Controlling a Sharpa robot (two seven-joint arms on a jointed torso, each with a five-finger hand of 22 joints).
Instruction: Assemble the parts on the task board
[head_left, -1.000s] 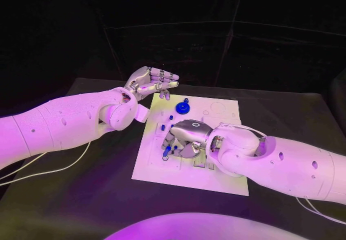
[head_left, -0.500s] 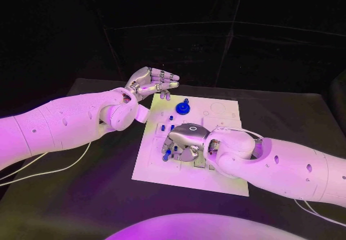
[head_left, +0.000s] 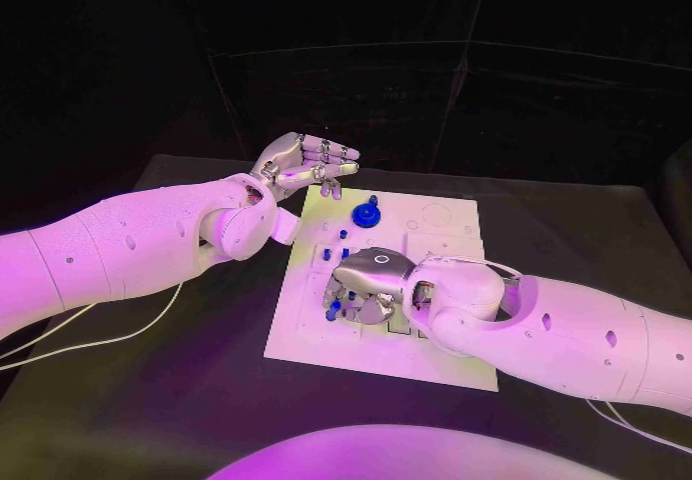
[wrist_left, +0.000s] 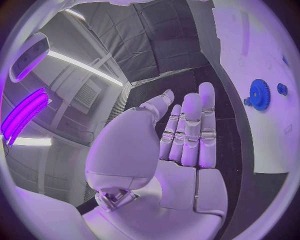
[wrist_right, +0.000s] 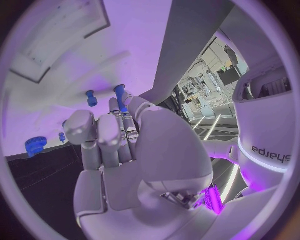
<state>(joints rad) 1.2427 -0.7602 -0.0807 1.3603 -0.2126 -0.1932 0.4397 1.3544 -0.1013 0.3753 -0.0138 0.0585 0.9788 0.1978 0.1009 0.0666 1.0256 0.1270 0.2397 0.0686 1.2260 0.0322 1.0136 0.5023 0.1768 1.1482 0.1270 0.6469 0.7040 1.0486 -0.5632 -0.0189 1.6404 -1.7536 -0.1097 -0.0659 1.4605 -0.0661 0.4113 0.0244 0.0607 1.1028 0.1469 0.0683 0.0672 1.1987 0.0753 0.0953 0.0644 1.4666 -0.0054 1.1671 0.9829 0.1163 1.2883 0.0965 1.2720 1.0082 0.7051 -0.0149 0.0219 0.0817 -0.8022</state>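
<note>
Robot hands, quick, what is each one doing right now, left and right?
Left robot hand: open, holding nothing, raised beside the task board.
Right robot hand: pinching a blue peg over the board.

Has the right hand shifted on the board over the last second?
Yes. In the head view the right hand has crept toward the task board's left edge and slightly farther from the blue gear, which stays put.
</note>
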